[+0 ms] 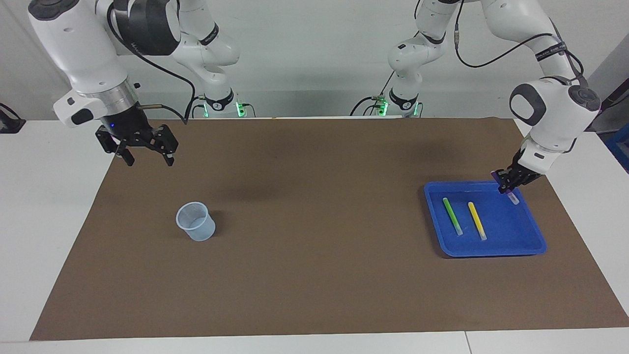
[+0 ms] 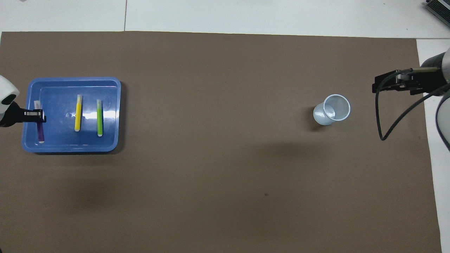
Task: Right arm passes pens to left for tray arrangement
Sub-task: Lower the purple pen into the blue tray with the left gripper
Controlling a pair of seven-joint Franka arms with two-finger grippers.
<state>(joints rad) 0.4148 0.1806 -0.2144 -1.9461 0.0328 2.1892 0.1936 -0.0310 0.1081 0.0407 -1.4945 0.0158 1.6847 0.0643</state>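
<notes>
Two pens, green pen [image 1: 452,216] and yellow pen [image 1: 476,221], lay parallel in the tray [image 1: 533,248], leaving room beside them. Left gripper [image 1: 506,186] pinched the purple pen [image 2: 40,131] low over that gap, likely to match the row. Right gripper [image 1: 144,151] waited, spread, off to one side of the cup [image 1: 195,221].

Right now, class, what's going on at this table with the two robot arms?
The left claw is shut on the purple pen, holding it over the blue tray at the tray's edge toward the left arm's end of the table. The green pen and the yellow pen already lie side by side in the tray. The right claw hangs open and empty in the air, and the small translucent cup stands empty on the brown mat.
</notes>
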